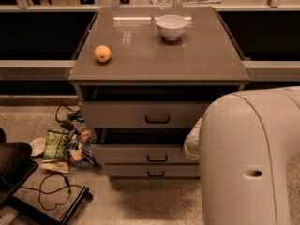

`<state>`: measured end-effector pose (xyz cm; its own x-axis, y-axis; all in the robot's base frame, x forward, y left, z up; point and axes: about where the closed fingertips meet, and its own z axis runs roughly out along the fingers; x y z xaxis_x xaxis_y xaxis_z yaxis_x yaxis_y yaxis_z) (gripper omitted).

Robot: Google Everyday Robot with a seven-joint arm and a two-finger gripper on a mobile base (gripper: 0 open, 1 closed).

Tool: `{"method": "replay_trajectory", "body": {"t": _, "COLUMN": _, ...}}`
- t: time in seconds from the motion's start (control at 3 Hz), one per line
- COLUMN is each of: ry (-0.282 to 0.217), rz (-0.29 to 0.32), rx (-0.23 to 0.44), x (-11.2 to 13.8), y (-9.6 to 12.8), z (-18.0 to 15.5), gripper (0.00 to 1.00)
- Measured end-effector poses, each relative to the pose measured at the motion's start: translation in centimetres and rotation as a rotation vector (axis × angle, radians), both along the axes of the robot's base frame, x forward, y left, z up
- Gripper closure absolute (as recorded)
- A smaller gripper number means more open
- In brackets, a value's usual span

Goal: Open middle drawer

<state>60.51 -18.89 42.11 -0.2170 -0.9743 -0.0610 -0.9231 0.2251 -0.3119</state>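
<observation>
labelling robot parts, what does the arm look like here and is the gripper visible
Arm housing, lower right: smooth off-white shell, rounded edges, one small dark oval slot, a smaller rounded white joint on its left. No cables or markings show. The gripper is out of view.

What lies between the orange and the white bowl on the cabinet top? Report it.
Nothing: in the camera view the cabinet top is bare between the orange and the white bowl, showing only glare. The gripper is not in view.
</observation>
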Motion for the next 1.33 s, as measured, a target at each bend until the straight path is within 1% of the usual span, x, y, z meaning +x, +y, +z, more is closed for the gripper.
{"method": "replay_trajectory", "body": {"t": 0.67, "ry": 0.002, "rz": 0.000, "rx": 0.000, "x": -0.07, "y": 0.01, "z": -0.05, "gripper": 0.04}}
{"method": "replay_trajectory", "body": {"t": 1.0, "ry": 0.003, "rz": 0.001, "rx": 0.000, "x": -0.09, "y": 0.02, "z": -0.10, "gripper": 0.00}}
{"method": "replay_trajectory", "body": {"t": 1.33, "ry": 0.003, "rz": 0.001, "rx": 0.000, "x": -0.10, "y": 0.02, "z": -0.10, "gripper": 0.00}}
